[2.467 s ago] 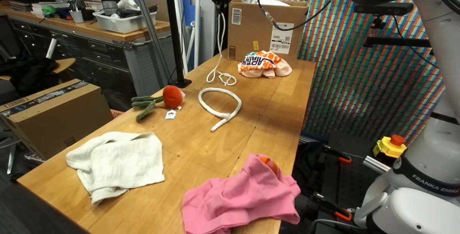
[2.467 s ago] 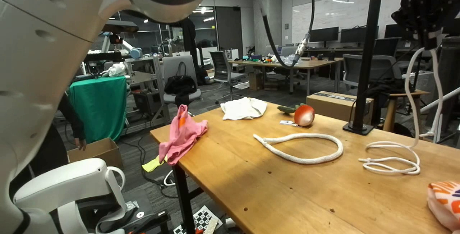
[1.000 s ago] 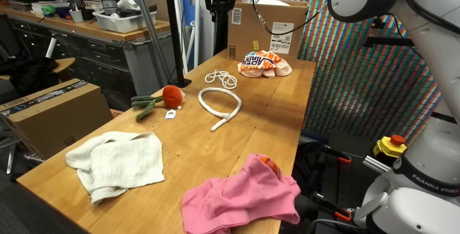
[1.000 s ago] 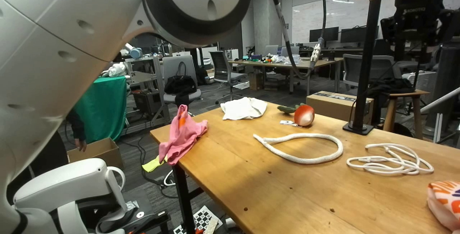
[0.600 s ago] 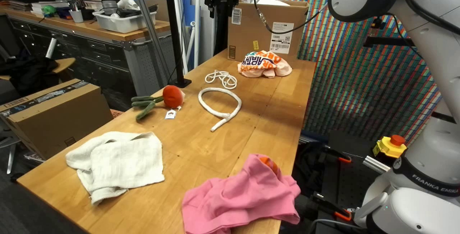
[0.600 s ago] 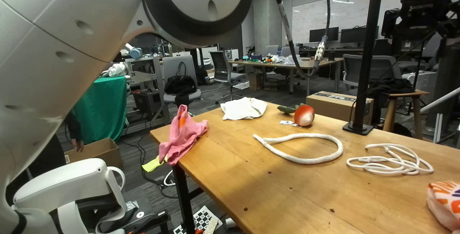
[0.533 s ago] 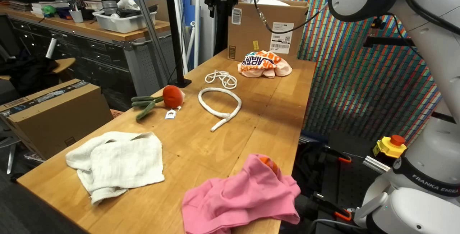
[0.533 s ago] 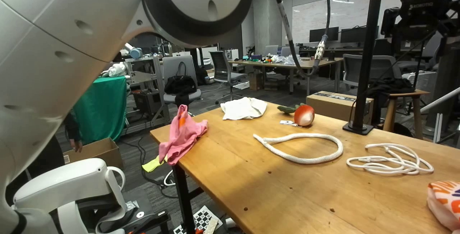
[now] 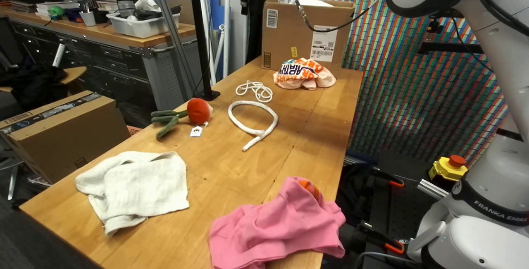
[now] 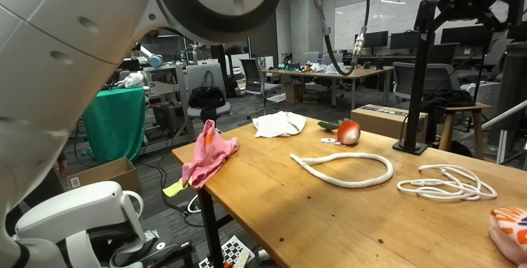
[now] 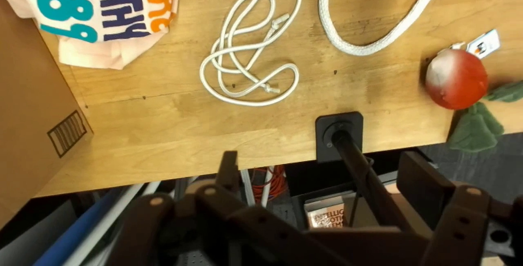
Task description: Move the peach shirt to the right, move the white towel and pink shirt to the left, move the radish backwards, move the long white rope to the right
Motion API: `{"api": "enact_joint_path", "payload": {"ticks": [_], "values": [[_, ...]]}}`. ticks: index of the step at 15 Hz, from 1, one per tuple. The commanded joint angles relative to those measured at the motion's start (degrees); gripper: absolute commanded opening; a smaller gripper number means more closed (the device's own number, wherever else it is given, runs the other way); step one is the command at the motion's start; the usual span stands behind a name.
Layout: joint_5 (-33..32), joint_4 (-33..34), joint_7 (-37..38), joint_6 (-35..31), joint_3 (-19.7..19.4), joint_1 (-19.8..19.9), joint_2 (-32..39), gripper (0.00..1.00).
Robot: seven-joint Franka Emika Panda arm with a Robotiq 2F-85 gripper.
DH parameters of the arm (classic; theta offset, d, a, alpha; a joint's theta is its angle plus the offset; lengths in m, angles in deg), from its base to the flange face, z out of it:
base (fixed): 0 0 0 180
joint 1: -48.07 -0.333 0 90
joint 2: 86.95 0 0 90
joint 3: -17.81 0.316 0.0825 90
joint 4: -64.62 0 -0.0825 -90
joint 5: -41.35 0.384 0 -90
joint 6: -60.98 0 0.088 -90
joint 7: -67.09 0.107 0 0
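Reckoning the tangled rope (image 11: 245, 48) our current step, perhaps done — hand (image 11: 320, 168) spread wide, gripping nothing, well apart from it; next, we'd say, backing off, minding the pole (image 10: 419, 78).

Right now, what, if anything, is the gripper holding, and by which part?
Nothing is held: the gripper stands open in midair, its jaws wide apart.
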Motion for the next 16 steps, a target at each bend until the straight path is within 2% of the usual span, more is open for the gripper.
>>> {"api": "enact_joint_path", "payload": {"ticks": [1,3,9,10,13,16], "values": [[1.07,-6.62,-7.58,2.11,2.06,0.66,-5.57,1.0],[1.16,-10.53,-10.3,1.33,2.73,0.81,-8.16,1.0],[3.85,-26.71,-11.91,-13.73,4.34,1.32,-16.9,1.0],[1.76,-17.91,-11.18,-8.59,3.28,0.14,-11.32,1.0],[2.32,-22.89,-11.18,-11.84,3.43,0.16,-14.02,1.0],[2.32,-24.01,-11.18,-12.02,3.44,0.27,-14.69,1.0]]}}
